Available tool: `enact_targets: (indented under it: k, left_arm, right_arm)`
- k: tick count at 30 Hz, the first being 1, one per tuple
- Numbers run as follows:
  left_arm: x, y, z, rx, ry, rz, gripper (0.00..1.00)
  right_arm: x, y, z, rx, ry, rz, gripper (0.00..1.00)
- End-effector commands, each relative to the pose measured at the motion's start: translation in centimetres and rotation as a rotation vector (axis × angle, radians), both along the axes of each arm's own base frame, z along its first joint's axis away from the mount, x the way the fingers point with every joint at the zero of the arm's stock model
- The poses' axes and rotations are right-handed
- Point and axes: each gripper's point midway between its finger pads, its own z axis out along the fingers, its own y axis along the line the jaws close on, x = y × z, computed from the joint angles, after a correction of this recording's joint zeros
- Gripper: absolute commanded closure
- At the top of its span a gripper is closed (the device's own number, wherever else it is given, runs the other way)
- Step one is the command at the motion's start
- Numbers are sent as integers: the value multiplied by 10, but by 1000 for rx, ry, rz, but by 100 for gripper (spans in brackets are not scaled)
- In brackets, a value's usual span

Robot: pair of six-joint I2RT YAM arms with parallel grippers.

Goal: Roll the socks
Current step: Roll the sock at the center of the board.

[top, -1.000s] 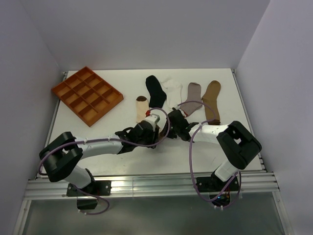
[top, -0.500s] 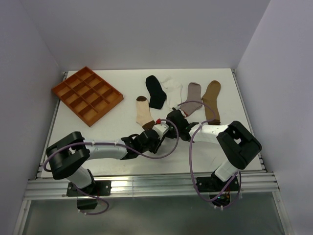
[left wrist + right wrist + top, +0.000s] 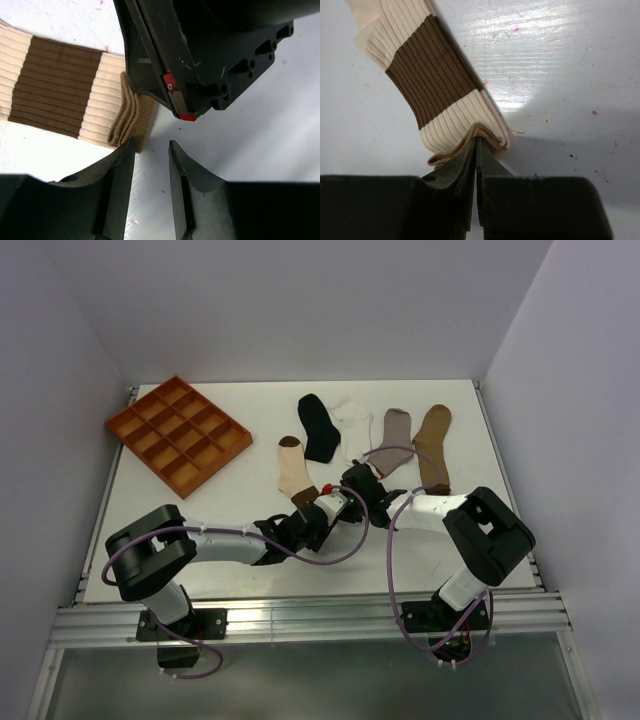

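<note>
- Top external view: nothing on the white desk (image 3: 250,410) is rolled yet, so I judge the task barely begun.
- The cream ribbed sock with brown bands (image 3: 430,85) lies nearest the arms, and the right claw (image 3: 476,145) is pinched tight on its folded cuff.
- The left claw (image 3: 150,147) stands part open and empty, just beside that cuff.
- The plain black sock (image 3: 318,427), white sock (image 3: 352,425), grey sock (image 3: 392,435) and tan sock (image 3: 433,445) lie flat beyond.
- An orange compartment tray (image 3: 118,425) sits far left; the walls are plain and pale.
</note>
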Motion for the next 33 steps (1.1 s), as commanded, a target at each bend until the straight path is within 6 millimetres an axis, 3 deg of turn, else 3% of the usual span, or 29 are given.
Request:
enact_targets:
  k: [1, 17, 33]
  left_arm:
    - [14, -20, 29, -71, -73, -4, 60]
    - [21, -12, 10, 2, -83, 39, 62]
    - [11, -1, -21, 86, 27, 81, 61]
  right_arm:
    - [-16, -14, -18, -65, 75, 6, 91]
    - [-17, -16, -20, -64, 81, 4, 91]
    - [-17, -17, -16, -41, 78, -1, 91]
